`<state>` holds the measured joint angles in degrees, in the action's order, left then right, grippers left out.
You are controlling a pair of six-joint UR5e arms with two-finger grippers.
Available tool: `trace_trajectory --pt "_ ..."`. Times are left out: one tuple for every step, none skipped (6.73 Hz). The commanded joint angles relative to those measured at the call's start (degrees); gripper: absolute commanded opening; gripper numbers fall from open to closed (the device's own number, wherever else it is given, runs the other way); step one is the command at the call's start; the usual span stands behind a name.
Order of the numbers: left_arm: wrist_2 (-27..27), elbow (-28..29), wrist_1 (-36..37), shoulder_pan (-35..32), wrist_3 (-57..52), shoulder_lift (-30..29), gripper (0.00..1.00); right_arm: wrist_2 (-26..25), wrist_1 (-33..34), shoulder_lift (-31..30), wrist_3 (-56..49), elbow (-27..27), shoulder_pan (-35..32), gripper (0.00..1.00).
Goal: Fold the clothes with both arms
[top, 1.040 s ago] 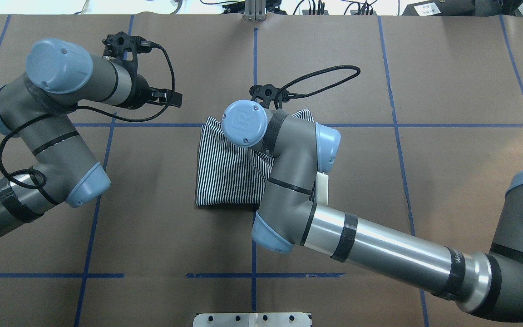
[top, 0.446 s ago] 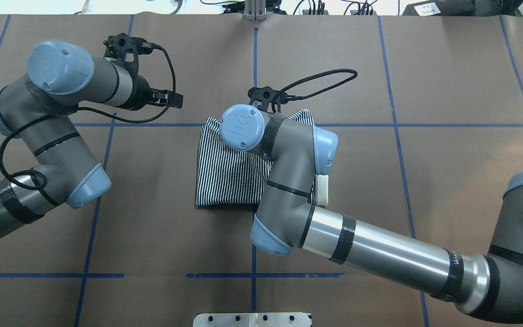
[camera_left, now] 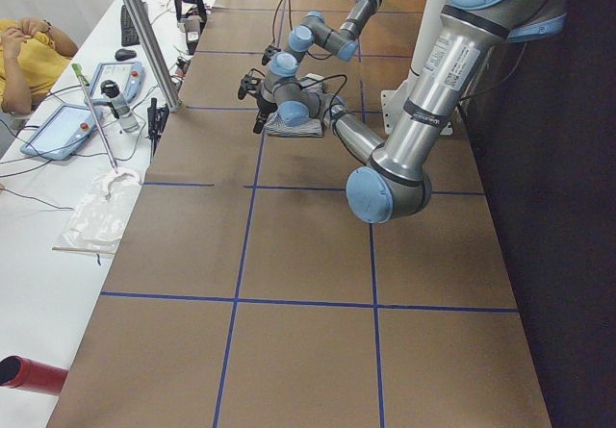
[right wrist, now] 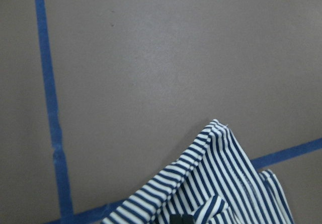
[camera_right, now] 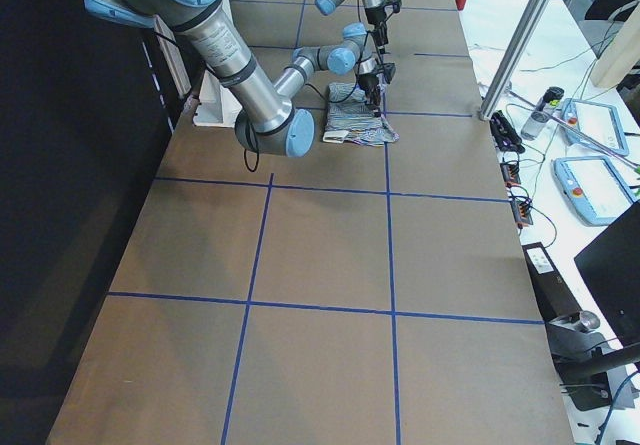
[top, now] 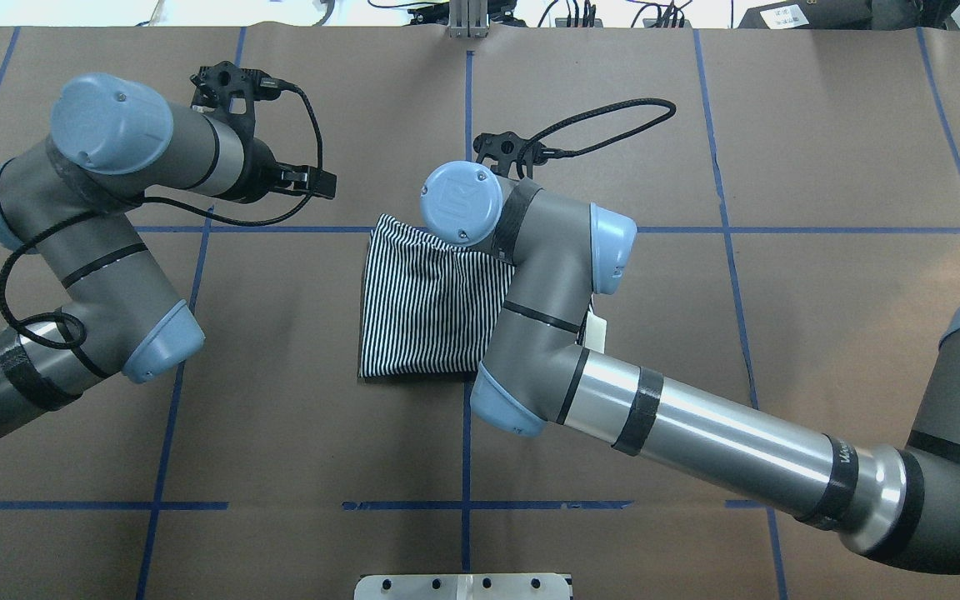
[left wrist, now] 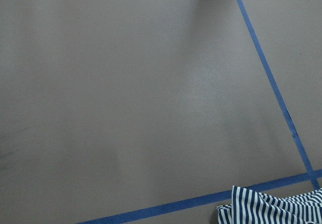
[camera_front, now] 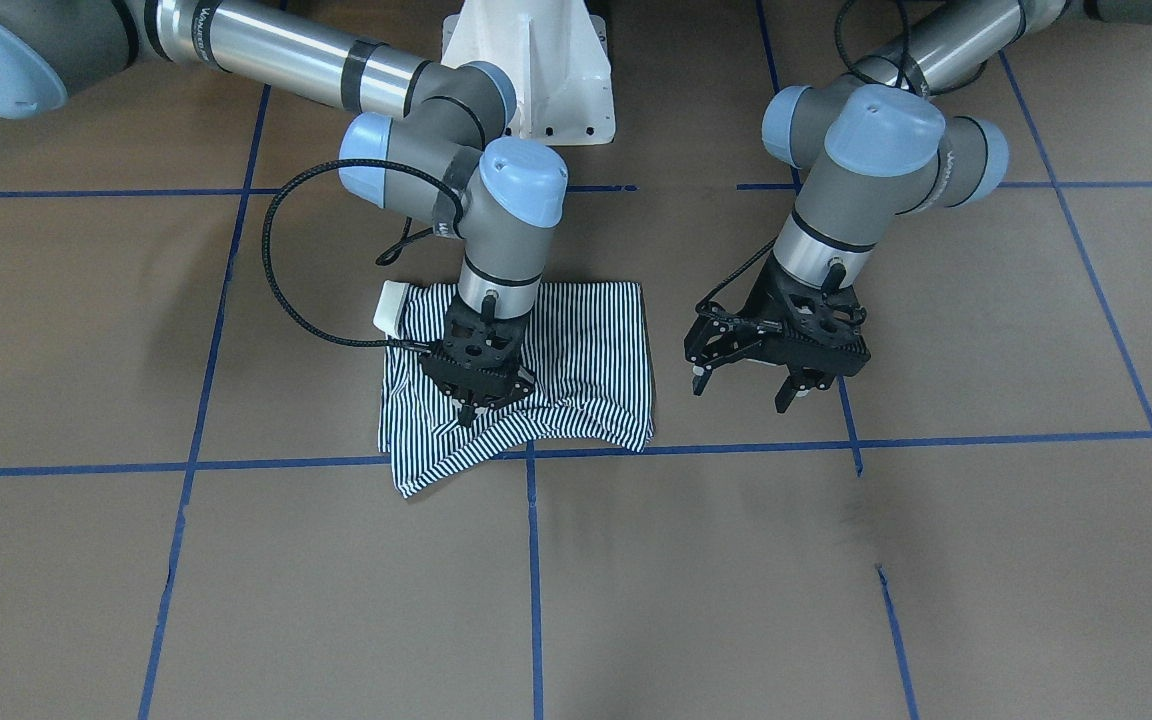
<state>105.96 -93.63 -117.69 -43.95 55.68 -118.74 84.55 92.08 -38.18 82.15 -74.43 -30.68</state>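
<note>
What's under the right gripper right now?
The right gripper pinches a raised fold of the striped shirt; whatever lies beneath that cloth is covered.

Location type: robotics laboratory, arranged as a test cell.

Identifying features:

1. A large table (top: 280, 433) is covered with brown paper and divided into a grid by blue tape lines (top: 488, 505).
2. 2 grey metal jointed arms with light blue joint caps, the left arm (top: 105, 275) and the right arm (top: 697, 442), reach over the table from the long edge where a white pedestal base (camera_front: 536, 90) stands.
3. Along the opposite long edge runs a white side bench (camera_left: 29, 293) carrying blue-grey handheld control pendants (camera_right: 598, 187) and a clear plastic bag (camera_left: 96, 212).
4. Silver aluminium posts (camera_left: 146, 34) stand between table and bench.
5. A seated person in a yellow top (camera_left: 24, 58) is at the bench.
</note>
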Motion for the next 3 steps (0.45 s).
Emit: trace_trajectory --pt "0.0 0.0 -0.1 0.0 1.5 0.0 1.0 -0.1 -0.3 0.0 -0.3 4.3 -2.4 0.0" --pt "-0.1 -0.1 -0.1 0.0 1.6 0.0 1.0 -0.1 -0.2 0.0 -0.4 5.0 -2.6 0.0" --pt "-0.1 0.0 -0.1 0.4 1.6 0.1 1.0 0.0 -0.3 0.2 -0.4 5.0 -2.9 0.0"
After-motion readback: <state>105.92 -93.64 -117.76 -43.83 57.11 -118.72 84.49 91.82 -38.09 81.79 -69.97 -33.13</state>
